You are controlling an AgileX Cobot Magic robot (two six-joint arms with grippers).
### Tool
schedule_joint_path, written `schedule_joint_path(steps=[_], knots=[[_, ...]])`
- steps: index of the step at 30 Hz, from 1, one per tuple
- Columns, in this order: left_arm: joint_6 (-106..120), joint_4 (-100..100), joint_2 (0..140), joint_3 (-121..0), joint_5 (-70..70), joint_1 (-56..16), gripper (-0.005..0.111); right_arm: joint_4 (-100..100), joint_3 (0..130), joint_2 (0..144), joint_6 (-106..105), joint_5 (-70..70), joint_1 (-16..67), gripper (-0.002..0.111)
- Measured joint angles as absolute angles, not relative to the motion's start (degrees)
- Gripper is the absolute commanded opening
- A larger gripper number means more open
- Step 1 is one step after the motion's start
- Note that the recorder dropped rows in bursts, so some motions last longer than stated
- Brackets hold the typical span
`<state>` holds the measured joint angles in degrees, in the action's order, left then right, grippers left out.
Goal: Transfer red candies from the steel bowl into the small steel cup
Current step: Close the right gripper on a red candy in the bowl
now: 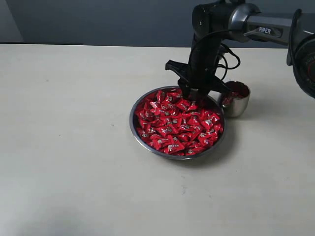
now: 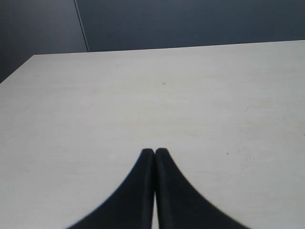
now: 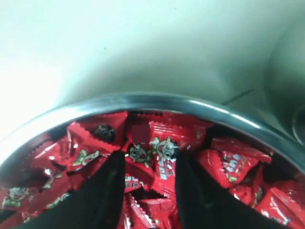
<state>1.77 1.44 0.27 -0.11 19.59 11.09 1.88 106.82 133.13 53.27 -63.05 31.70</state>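
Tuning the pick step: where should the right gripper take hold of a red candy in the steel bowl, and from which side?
Probably from straight above, pinching a top-lying candy across its plump middle, not its flat crimped ends. The red candies lie heaped in the steel bowl, so their sides are blocked. The right gripper stands over one, jaws open.

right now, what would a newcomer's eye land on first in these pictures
The heap of shiny red candies filling the steel bowl on the pale table grabs the eye first. Next, the right gripper dips into that heap with jaws apart, on the side by the small steel cup, which has some red inside. The left gripper is shut above bare tabletop.
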Motion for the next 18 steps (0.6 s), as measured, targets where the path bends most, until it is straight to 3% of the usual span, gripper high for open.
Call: schedule_joint_path(steps=[18], knots=[[1.77,1.44,0.27,-0.11,19.59,11.09,0.000,3.11,106.82,133.28,53.27,-65.81,31.70,0.035]])
